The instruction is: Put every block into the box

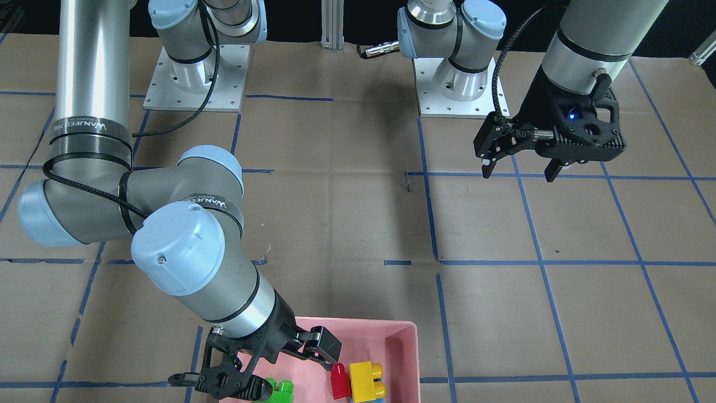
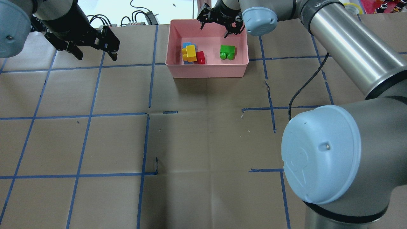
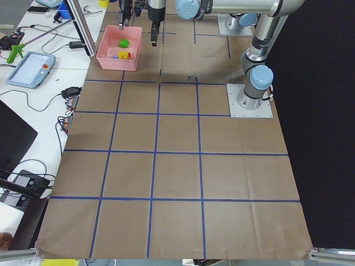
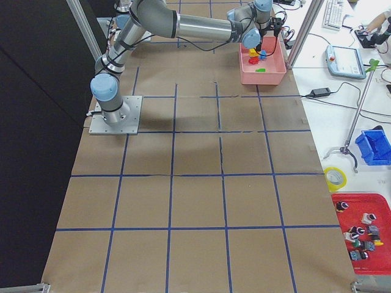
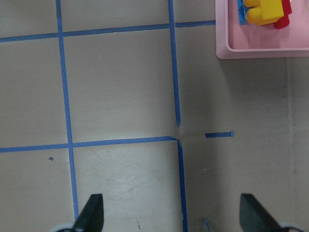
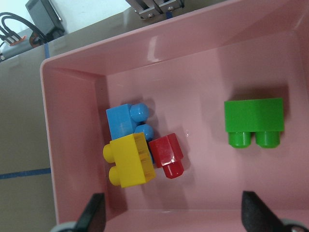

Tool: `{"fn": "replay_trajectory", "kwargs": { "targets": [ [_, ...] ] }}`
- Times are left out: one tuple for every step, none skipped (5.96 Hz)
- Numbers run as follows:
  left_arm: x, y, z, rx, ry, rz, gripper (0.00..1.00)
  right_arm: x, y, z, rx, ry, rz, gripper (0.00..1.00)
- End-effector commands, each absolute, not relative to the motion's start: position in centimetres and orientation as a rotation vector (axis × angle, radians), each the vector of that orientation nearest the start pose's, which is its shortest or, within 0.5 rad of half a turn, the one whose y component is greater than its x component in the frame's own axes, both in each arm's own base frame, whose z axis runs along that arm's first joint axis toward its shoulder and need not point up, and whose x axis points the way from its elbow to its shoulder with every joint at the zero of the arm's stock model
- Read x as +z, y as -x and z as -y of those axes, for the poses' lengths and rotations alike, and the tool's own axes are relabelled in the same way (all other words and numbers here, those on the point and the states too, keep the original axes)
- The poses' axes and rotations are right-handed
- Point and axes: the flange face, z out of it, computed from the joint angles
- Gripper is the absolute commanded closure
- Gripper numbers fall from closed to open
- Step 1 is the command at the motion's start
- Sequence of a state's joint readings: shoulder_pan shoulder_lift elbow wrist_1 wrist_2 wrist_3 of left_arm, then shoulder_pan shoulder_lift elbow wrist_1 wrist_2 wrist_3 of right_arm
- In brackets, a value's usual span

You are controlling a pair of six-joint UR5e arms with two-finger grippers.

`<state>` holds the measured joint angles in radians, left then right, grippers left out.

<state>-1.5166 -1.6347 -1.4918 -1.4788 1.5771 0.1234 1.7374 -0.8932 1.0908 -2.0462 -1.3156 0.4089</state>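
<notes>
The blocks (image 6: 254, 116) in the box (image 6: 72, 145) seem light, stiff and smooth; their flat sides give the best hold. The right gripper (image 6: 174, 217) and the left gripper (image 2: 95, 54) both stand wide and empty.

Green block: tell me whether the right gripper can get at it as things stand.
Probably yes. The right gripper hangs open over the box, and the green block lies alone on its floor, apart from the yellow block, red block and blue block, nothing above it.
</notes>
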Motion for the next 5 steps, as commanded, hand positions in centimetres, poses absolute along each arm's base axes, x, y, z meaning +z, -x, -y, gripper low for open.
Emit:
{"fn": "replay_trajectory", "kwargs": {
  "targets": [
    [50.7, 10.5, 53.4, -0.174, -0.112, -3.12, 0.0, 40.3, -26.5, 70.1, -0.241, -0.206, -2.959, 0.0],
    [50.7, 10.6, 53.4, -0.174, -0.112, -3.12, 0.0, 43.8, -26.0, 67.7, -0.218, -0.034, -2.984, 0.0],
    [50.6, 10.7, 53.4, -0.169, -0.115, -3.122, 0.0, 48.7, -25.1, 63.1, -0.094, -0.032, -3.006, 0.0],
    [50.6, 10.7, 53.4, -0.167, -0.115, -3.123, 0.0, 53.4, -24.4, 58.8, -0.05, -0.034, -3.012, 0.0],
    [50.6, 10.7, 53.5, -0.167, -0.117, -3.124, 0.0, 55.8, -24.1, 55.6, -0.043, -0.028, -3.013, 0.0]
  ]
}}
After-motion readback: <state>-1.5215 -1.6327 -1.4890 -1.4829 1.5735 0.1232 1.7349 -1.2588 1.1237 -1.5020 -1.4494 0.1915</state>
